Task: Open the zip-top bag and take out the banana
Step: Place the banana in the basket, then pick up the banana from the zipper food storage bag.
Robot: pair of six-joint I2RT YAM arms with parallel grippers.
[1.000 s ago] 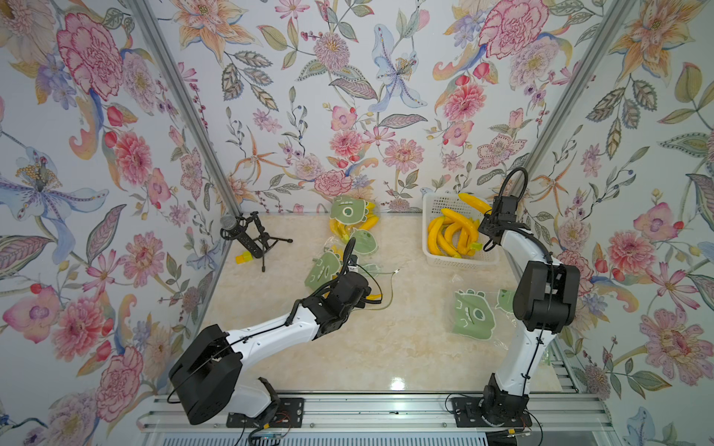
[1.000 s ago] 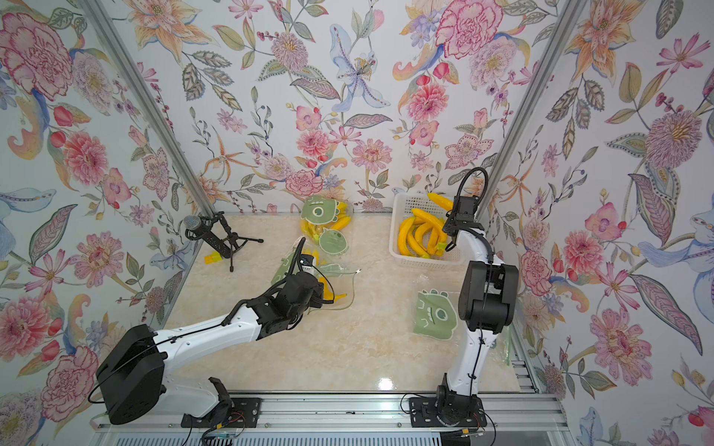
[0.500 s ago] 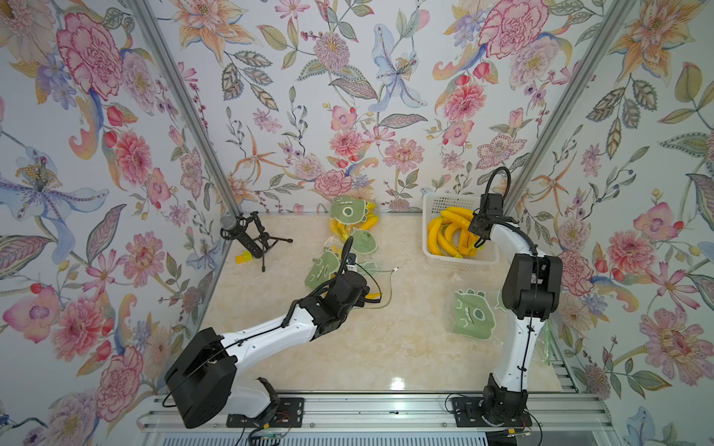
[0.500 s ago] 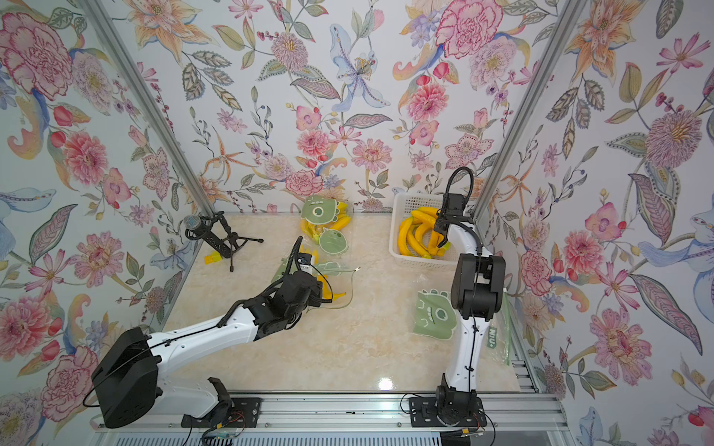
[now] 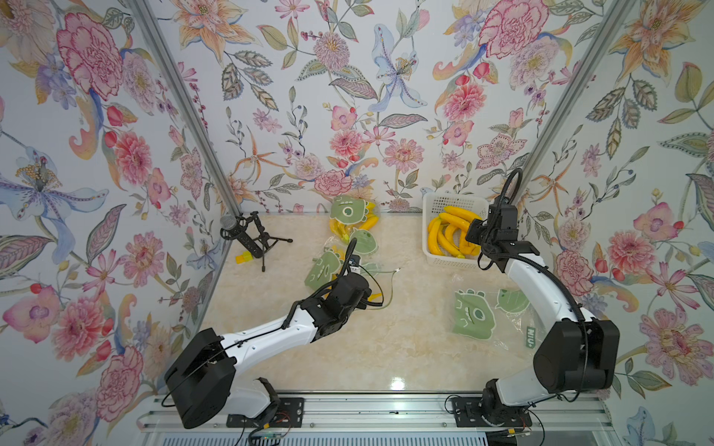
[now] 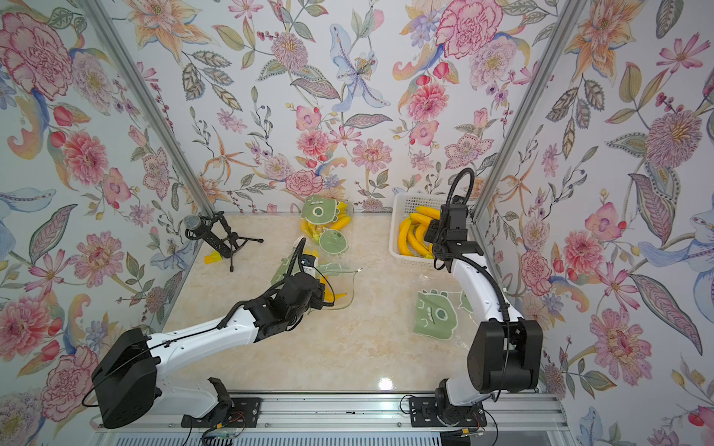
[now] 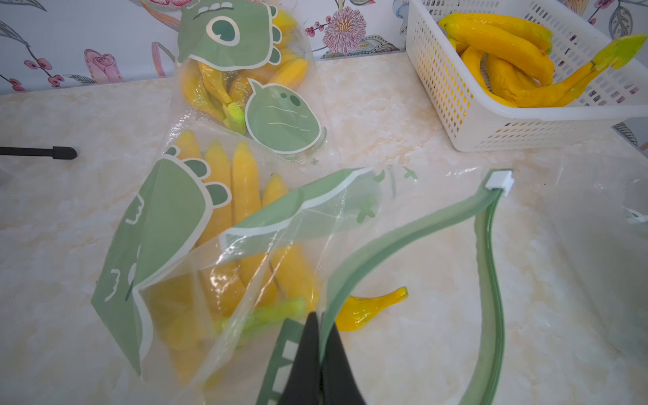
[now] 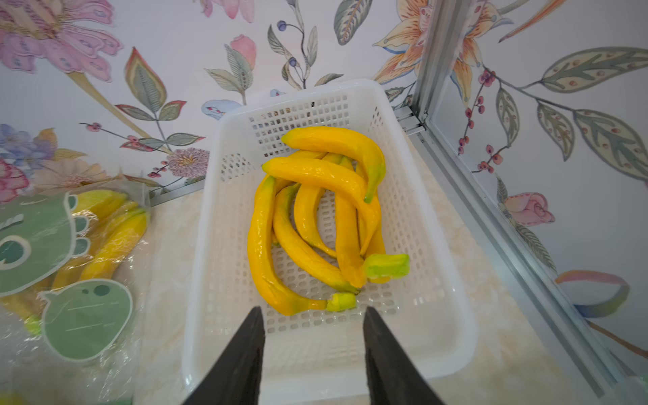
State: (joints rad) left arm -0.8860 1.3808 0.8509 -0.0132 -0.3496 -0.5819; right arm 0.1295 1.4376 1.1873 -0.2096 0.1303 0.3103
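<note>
An open zip-top bag (image 7: pixel 168 224) printed with a green dinosaur lies on the table, with several yellow bananas (image 7: pixel 242 196) inside. Its green zip strip (image 7: pixel 403 231) curves away to a white slider (image 7: pixel 499 180). My left gripper (image 7: pixel 319 326) is shut on that strip at the bag's mouth, and a banana tip (image 7: pixel 371 310) shows just beyond it. In a top view the left gripper (image 5: pixel 363 295) sits over the bag (image 5: pixel 326 266). My right gripper (image 8: pixel 312 312) stands open and empty above the white basket (image 8: pixel 203 245), where several bananas (image 8: pixel 315 175) lie.
A second bag of bananas (image 5: pixel 349 216) leans at the back wall. Flat empty dinosaur bags (image 5: pixel 473 314) lie at the right near the right arm's base. A microphone on a small tripod (image 5: pixel 247 235) stands at the back left, with a small yellow piece (image 5: pixel 244 257) beside it.
My right gripper, which carried a banana over the basket, has opened, and the banana now lies in the basket. The left arm has stayed put, still clamped on the zip strip.
</note>
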